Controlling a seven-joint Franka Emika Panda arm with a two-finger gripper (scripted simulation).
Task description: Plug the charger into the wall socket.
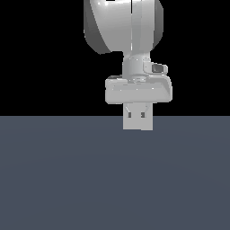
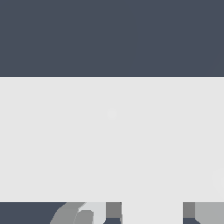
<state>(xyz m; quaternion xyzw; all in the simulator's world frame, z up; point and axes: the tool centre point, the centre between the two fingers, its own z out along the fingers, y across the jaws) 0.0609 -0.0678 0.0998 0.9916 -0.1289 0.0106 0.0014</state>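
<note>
**Gripper closed on charger beside upright socket plate**

Gripper is seen in the wrist view as two grey fingers set a moderate gap apart. That gap is filled from side to side by the charger, an off-white block which is touched by both fingers and so is clamped between them. Only a thin strip of the block is shown at the frame edge. Beyond it a broad pale surface spans the whole width of the wrist view. No edge is seen between block and surface, so it cannot be told where one ends and the other begins. A faint lighter spot is marked near the centre of that surface.

In the exterior view the arm is shown reaching straight down, with the wide gripper housing at its lower end. Directly under the housing, the socket is seen as a flat, upright, light-grey plate with the two fingertips seen as tiny dark patches side by side in front of it. The charger is between the fingers in this view, pale against the pale plate. The plate's lower part is seen against the dark blue-grey floor, its upper part against a black background.
</note>
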